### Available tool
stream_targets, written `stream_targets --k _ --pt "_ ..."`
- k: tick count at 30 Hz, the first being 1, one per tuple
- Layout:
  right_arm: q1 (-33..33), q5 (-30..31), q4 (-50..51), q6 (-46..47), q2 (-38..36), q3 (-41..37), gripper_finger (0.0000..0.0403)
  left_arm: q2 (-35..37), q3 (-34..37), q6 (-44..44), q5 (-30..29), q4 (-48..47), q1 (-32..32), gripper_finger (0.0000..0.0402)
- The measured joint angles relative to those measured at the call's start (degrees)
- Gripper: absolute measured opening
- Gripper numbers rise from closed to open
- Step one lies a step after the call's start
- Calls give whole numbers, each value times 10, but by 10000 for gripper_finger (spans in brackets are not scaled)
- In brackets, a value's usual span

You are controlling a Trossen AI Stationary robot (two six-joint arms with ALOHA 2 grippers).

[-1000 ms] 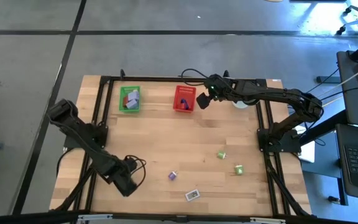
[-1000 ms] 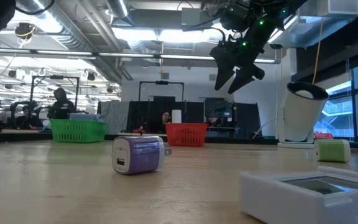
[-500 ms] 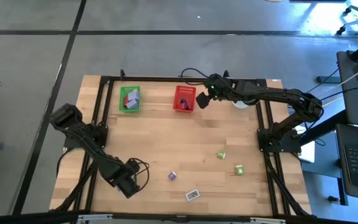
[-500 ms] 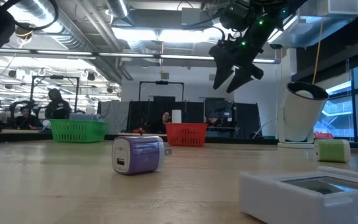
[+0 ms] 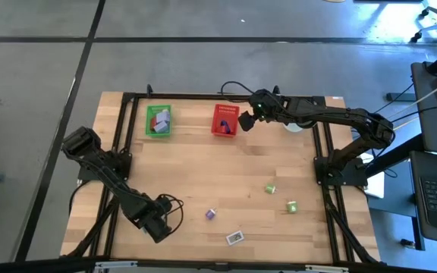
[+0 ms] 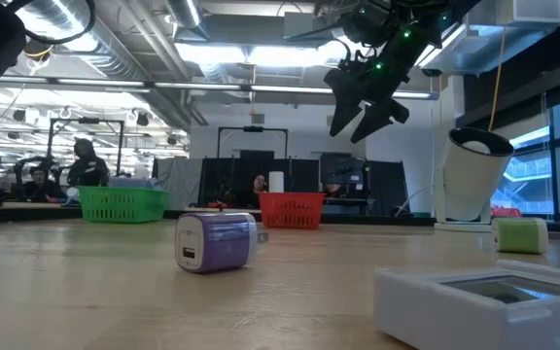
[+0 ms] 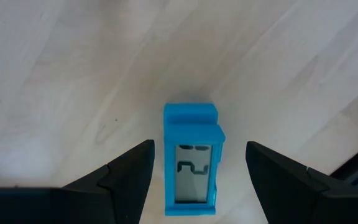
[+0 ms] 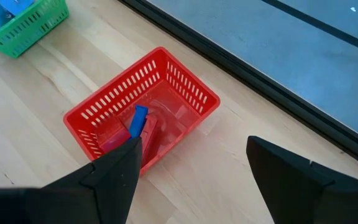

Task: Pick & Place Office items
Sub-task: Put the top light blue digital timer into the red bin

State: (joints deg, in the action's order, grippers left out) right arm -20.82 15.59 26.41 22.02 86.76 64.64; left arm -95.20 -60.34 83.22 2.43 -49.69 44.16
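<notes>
Red basket (image 8: 166, 87) near the desk's far edge holding a blue piece (image 8: 139, 121) and red pieces, green basket (image 5: 158, 121) contents unclear, my right end effector (image 8: 191, 180) spread empty above, my left end effector (image 7: 197, 168) spread around a blue block (image 7: 192, 160).

Lavender block (image 6: 216, 241) on table, red basket (image 6: 291, 209) behind

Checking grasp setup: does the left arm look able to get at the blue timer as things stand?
Probably yes. The left claw is open, the blue timer lies flat between its fingers, and bare table surrounds it.
</notes>
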Motion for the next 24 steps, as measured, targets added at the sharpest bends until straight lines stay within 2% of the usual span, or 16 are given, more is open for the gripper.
stream_targets --k 10,17,24 --pt "0 0 0 0 0 0 291 -6 0 5 -8 0 0 251" --pt "0 0 0 0 0 0 291 -14 1 5 11 3 3 251" --pt "0 0 0 0 0 0 291 -16 1 5 -1 2 9 251"
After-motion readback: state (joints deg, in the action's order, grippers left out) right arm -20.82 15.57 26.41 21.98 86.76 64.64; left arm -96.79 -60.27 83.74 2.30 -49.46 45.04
